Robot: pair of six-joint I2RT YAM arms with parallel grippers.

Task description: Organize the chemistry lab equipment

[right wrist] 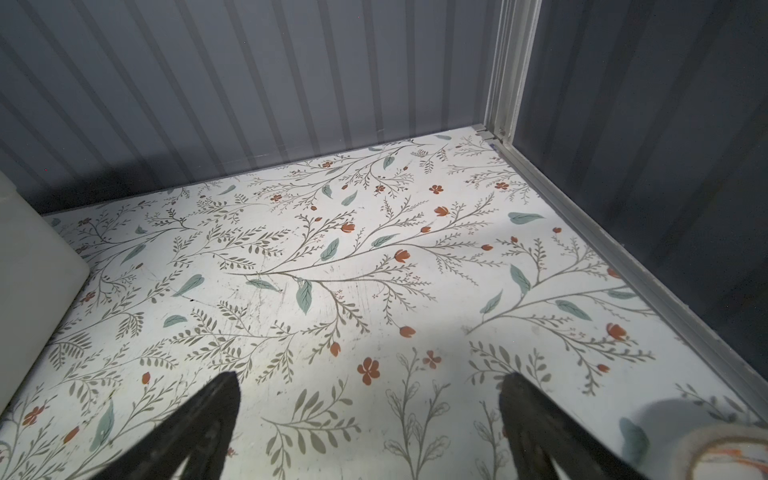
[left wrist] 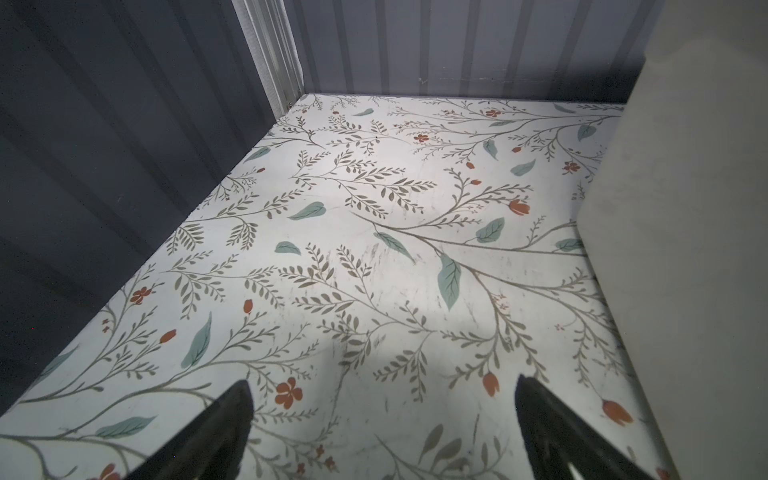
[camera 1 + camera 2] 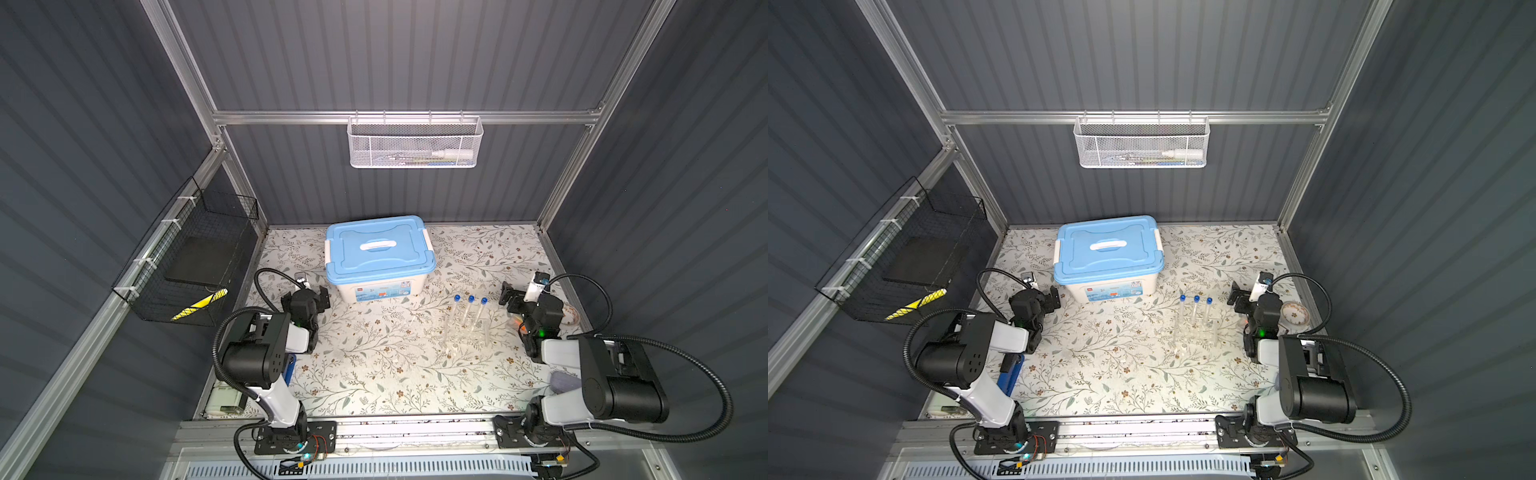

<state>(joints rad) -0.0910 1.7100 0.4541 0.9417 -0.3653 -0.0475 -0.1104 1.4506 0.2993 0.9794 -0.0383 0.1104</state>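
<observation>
Left gripper (image 2: 382, 384) and right gripper (image 1: 370, 376) stand wide and empty. Three tubes (image 3: 470, 311) stand in the clear rack (image 3: 465, 338), just beside the right gripper. Probably it should approach slowly from above, not pushing the rack.

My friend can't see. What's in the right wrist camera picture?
The right claw hangs wide open and empty over a flowery table. A corner of the white bin and the rim of a small white dish peek in at the edges, grey walls behind.
</observation>
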